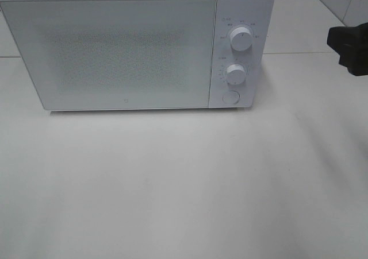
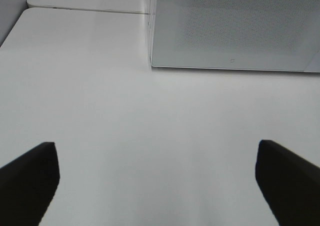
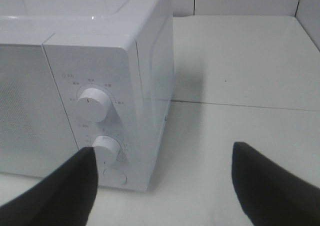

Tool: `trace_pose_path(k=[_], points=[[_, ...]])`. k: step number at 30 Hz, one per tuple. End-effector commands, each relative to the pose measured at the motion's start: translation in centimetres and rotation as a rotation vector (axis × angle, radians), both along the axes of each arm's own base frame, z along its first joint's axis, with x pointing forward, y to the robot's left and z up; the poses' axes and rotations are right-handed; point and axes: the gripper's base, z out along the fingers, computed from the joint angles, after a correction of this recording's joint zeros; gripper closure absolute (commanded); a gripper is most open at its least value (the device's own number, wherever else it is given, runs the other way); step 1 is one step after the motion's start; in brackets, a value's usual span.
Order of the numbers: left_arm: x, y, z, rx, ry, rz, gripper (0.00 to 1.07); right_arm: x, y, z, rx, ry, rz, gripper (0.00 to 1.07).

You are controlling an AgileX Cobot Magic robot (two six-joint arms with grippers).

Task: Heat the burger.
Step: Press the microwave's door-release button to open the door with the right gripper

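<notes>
Overhead cam: shows microwave (image 1: 126,46) at back of desk (image 1: 184,190), door (image 1: 115,52) shut flush. On ctrl panel: upper knob (image 1: 241,38), lower knob (image 1: 236,74), round button (image 1: 230,97) beneath. No burger in sight anywhere; prob. inside, behind frosted door, but can't confirm. Right arm (image 1: 348,46) just poking in at right edge, level w/ panel side: handy spot for working ctrls. Left arm out of frame.

Left wrist cam: left jaws spread wide, empty, only bare desk between. Hovering low, facing door's lower corner, well clear of panel. Looks parked out of the way; no job there w/ door shut.

Right wrist cam: right jaws apart as well, gripping nothing, aimed at panel corner. One finger (image 3: 60,186) lined up right in front of lower knob (image 3: 106,148), contact unclear; other finger (image 3: 270,186) out over desk beside microwave. Prob. held apart so as to straddle knob before closing. Lower knob likely timer, markings too small to read. Next step, by best guess: centre on knob, close, twist to start heating. Risks: shallow grip slipping off smooth knob, or bumping button below.
</notes>
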Motion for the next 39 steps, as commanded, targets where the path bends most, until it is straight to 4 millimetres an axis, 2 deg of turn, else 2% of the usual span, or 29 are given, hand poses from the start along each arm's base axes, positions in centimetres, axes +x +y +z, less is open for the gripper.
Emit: trace_pose_path(k=[1, 7, 14, 21, 26, 29, 31, 39], points=[[-0.2, 0.0, -0.1, -0.001, -0.011, 0.001, 0.07, 0.8, 0.2, -0.6, 0.014, -0.071, 0.011, 0.35], [-0.2, 0.0, -0.1, -0.001, -0.011, 0.001, 0.07, 1.9, 0.5, -2.0, -0.025, -0.135, 0.032, 0.35], [-0.2, 0.0, -0.1, -0.001, -0.011, 0.001, 0.07, 3.0, -0.1, -4.6, -0.037, -0.231, -0.062, 0.35], [-0.2, 0.0, -0.1, -0.001, -0.011, 0.001, 0.07, 3.6, 0.0, -6.3, -0.038, -0.22, -0.082, 0.35], [-0.2, 0.0, -0.1, -0.001, -0.011, 0.001, 0.07, 3.8, 1.9, -8.4, -0.068, -0.185, -0.119, 0.35], [-0.2, 0.0, -0.1, -0.001, -0.011, 0.001, 0.07, 3.7, 2.3, -8.6, -0.074, -0.184, -0.128, 0.35], [-0.2, 0.0, -0.1, -0.001, -0.011, 0.001, 0.07, 3.4, 3.7, -9.6, -0.063, -0.173, -0.145, 0.35], [-0.2, 0.0, -0.1, -0.001, -0.011, 0.001, 0.07, 2.9, 6.0, -10.8, -0.06, -0.147, -0.133, 0.35]])
